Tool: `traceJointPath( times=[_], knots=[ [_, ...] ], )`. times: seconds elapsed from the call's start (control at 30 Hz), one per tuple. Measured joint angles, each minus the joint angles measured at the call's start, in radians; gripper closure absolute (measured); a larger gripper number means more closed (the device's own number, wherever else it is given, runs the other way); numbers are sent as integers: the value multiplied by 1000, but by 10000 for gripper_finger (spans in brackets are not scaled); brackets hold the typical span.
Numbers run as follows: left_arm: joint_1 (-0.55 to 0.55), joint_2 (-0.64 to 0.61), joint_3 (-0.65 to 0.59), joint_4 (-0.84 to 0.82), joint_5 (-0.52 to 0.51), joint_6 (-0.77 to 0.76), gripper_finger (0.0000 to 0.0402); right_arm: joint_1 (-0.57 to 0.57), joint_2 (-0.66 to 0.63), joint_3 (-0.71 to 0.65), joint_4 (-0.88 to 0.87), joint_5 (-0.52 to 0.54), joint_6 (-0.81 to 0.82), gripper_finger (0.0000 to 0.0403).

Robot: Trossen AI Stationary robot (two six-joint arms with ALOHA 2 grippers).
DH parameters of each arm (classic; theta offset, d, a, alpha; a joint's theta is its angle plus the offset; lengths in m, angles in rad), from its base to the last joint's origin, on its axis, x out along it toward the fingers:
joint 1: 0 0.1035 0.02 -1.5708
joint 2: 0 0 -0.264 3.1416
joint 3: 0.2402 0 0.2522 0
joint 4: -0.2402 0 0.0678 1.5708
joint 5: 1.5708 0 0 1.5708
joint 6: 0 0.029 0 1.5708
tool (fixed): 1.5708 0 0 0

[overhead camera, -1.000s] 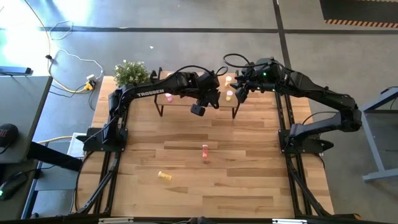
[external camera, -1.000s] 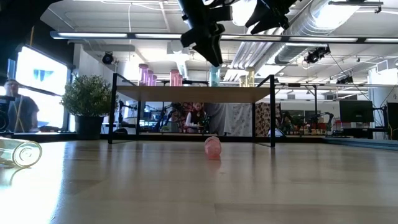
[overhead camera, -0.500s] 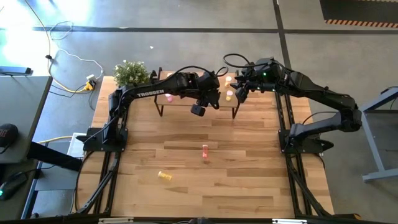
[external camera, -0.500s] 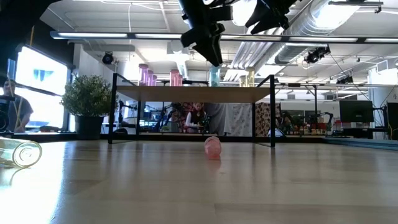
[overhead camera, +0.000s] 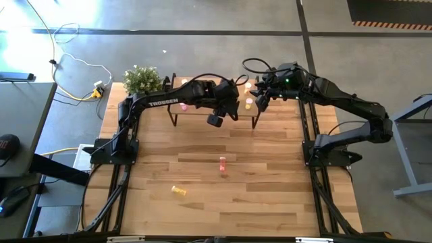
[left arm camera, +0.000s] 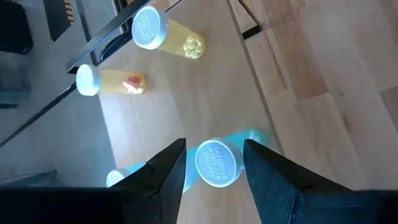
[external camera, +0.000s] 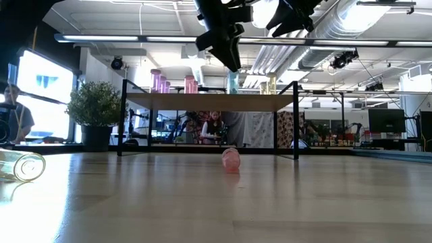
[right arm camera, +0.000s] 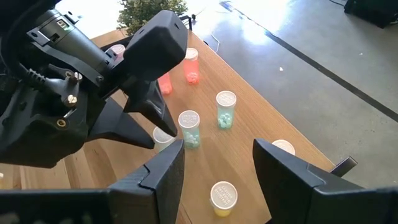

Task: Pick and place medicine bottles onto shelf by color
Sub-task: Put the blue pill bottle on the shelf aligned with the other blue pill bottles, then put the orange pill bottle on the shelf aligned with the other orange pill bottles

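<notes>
Over the past second almost nothing has stirred: my left gripper (left arm camera: 214,149) hangs over the shelf (external camera: 169,102), its fingers part spread and straddling from above the cap of a green bottle (left arm camera: 217,163) that stands upright on the board, apparently not touching it. I read that stillness as a placement finished rather than a grip being carried, since the bottle sits among other green ones, with two yellow bottles (left arm camera: 168,37) further along the shelf. The right gripper (right arm camera: 217,146) waits above the shelf's right end, fingers spread and holding nothing. Two bottles are not yet sorted: a pink bottle (overhead camera: 222,163) out on the table (overhead camera: 270,196) in front of the shelf, and a yellow one (overhead camera: 178,191) lying on its side further out still. My judgement is that the left arm should lift clear before either is fetched
</notes>
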Motion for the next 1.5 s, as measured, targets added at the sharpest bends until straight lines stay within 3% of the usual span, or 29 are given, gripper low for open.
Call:
traceJointPath(
  times=[0.57, 0.87, 1.2, 1.5],
  knots=[
    [-43, -39, 0, -8, 46, -58, 250, 0, 0, 0, 0, 0, -2, 221],
    [-50, -116, 0, -50, 144, -298, 250, 0, 0, 0, 0, -3, 7, 221],
    [-53, -158, 0, -246, 212, -553, 250, 13, 0, 0, -52, -165, 211, 221],
    [-119, -170, -20, -316, 239, -630, 250, 133, 0, 0, -158, -135, 399, 221]
  ],
)
